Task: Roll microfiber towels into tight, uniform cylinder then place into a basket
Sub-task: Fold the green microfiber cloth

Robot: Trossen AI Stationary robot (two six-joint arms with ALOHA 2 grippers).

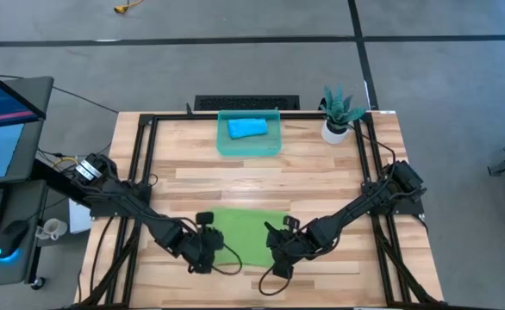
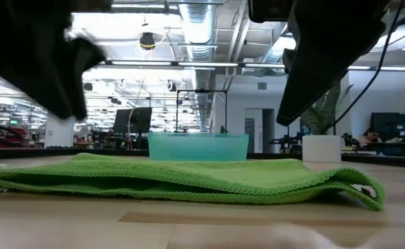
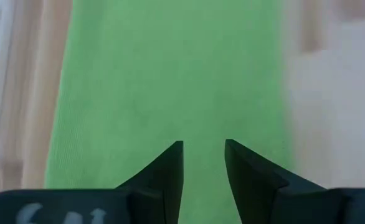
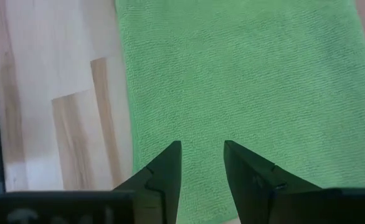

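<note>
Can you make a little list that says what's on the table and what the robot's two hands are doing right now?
green towel: lying flat, folded, near the table's front edge
blue towel: rolled up, inside the basket
basket: at the back of the table
plant: in a white pot, right of the basket
left gripper: open, over the green towel's left end
right gripper: open, over the green towel's right end
holding anything: no

You see the left claw (image 3: 203, 155) over the lime-green towel (image 3: 170, 81), its two dark fingers (image 3: 170, 171) parted with green cloth showing in the gap and nothing between them. The towel lies flat on the pale wooden worktop (image 3: 332, 93), which shows along both sides
</note>
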